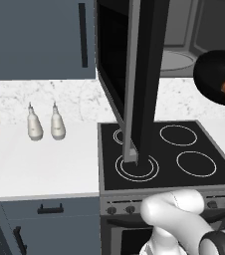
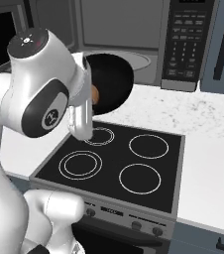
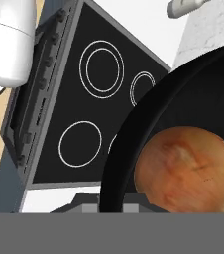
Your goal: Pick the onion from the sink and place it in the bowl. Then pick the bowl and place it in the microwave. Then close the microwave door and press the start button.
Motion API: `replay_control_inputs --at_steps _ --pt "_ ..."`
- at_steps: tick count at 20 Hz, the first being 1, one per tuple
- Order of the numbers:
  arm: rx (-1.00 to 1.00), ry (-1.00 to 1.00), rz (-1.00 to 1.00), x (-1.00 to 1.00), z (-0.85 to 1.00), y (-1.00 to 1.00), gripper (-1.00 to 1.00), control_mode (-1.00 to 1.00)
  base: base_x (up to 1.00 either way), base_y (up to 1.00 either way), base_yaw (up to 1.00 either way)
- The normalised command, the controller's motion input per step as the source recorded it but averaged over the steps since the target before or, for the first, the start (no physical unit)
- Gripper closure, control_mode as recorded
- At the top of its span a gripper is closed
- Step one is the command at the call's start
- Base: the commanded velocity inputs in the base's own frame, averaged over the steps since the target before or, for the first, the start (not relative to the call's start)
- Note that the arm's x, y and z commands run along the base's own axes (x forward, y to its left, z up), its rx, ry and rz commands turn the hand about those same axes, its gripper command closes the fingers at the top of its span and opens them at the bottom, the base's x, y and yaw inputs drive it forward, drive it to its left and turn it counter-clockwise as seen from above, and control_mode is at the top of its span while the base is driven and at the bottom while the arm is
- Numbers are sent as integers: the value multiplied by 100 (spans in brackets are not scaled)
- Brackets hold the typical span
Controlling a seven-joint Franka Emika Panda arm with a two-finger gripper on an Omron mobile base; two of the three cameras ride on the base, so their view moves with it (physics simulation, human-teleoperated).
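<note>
Black bowl [image 3: 183, 99] held up over stovetop [image 1: 184, 149], mottled orange-brown onion [image 3: 186, 168] sat inside, microwave door [image 1: 142, 79] hung open, gripper grip state unclear

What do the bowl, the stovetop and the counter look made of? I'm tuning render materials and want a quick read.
Bowl: glossy black, like glazed ceramic or plastic, with soft highlights along its rim; can't tell which. Stovetop: smooth black glass-like panel with thin white printed rings and a grey metal-looking frame. Counter: plain, smooth white surface with a matte look.
</note>
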Motion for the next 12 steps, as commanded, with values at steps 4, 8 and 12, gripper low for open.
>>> replay_control_inputs --at_steps 4,8,12 --pt "0 1 0 86 0 11 100 -100 0 0 0" --pt "0 0 0 89 -1 0 100 -100 0 0 0" --pt "0 0 0 93 0 2 100 -100 0 0 0"
